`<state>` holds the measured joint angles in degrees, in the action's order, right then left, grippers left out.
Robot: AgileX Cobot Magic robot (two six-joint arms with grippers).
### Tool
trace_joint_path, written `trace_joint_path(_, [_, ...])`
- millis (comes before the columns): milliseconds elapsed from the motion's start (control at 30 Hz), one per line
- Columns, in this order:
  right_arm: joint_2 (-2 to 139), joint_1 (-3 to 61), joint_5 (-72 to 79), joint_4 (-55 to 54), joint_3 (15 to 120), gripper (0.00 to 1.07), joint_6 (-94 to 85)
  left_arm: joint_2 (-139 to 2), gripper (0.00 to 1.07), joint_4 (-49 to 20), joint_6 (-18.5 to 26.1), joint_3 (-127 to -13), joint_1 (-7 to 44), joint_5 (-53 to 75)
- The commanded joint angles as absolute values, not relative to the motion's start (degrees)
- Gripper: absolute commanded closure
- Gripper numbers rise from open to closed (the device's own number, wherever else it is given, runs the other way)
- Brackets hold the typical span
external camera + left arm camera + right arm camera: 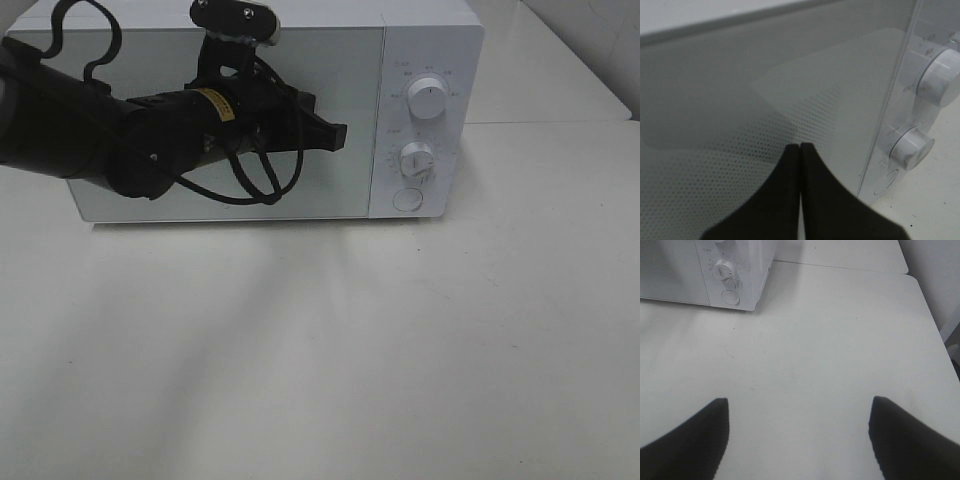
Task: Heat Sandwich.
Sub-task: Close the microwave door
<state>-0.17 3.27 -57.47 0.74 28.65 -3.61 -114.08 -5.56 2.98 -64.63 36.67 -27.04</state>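
**Left end effector shut tight at the microwave door, no sandwich in sight**

So the left end effector (336,134) was fully closed with nothing in it, its two fingers pressed flat together in the left wrist view. It hung just in front of the microwave (425,35), close to the shut door (345,195) and pointing toward the control panel. My guess is it was closed on purpose: a pinched tip makes a decent poker for nudging the door or reaching the upper knob (429,100), the lower knob (416,158) or the round button (407,199). I couldn't tell whether it was touching the glass.

The right end effector (799,399) was spread wide and empty, hovering over bare bench (840,340), well apart from the oven. It looked like it was just keeping out of the way.

The sandwich wasn't visible in any view. With the door shut it may have been inside, but the dotted glass showed nothing, so I can't say.
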Motion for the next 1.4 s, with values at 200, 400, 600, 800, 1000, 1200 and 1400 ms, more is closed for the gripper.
trace_joint_path(200, [-1.72,2.92,-57.07,0.92,28.53,0.32,-3.04,-114.53,1.07,-11.06,4.24,-66.58,35.01,-31.00])
trace_joint_path(400, [-1.72,2.92,-57.07,0.92,28.53,0.32,-3.04,-114.53,1.07,-11.06,4.30,-66.58,35.01,-31.00])
trace_joint_path(600, [-1.72,2.92,-57.07,0.92,28.53,0.32,-3.04,-114.53,1.07,-11.06,4.30,-66.58,35.01,-31.00])
trace_joint_path(800, [-1.72,2.92,-57.07,0.92,28.53,0.32,-3.04,-113.56,1.07,-10.71,4.30,-65.55,35.41,-30.88])
trace_joint_path(1000, [-1.72,2.92,-57.07,0.92,28.53,0.32,-3.04,-110.01,1.07,-10.77,4.41,-60.73,36.04,-30.88])
trace_joint_path(1200, [-1.72,2.92,-57.07,0.92,28.53,0.32,-3.04,-107.72,1.07,-10.37,4.41,-57.52,37.36,-30.02])
trace_joint_path(1400, [-1.72,2.92,-57.07,0.92,28.53,0.32,-3.04,-104.97,1.07,-10.31,4.41,-54.09,39.82,-27.73])
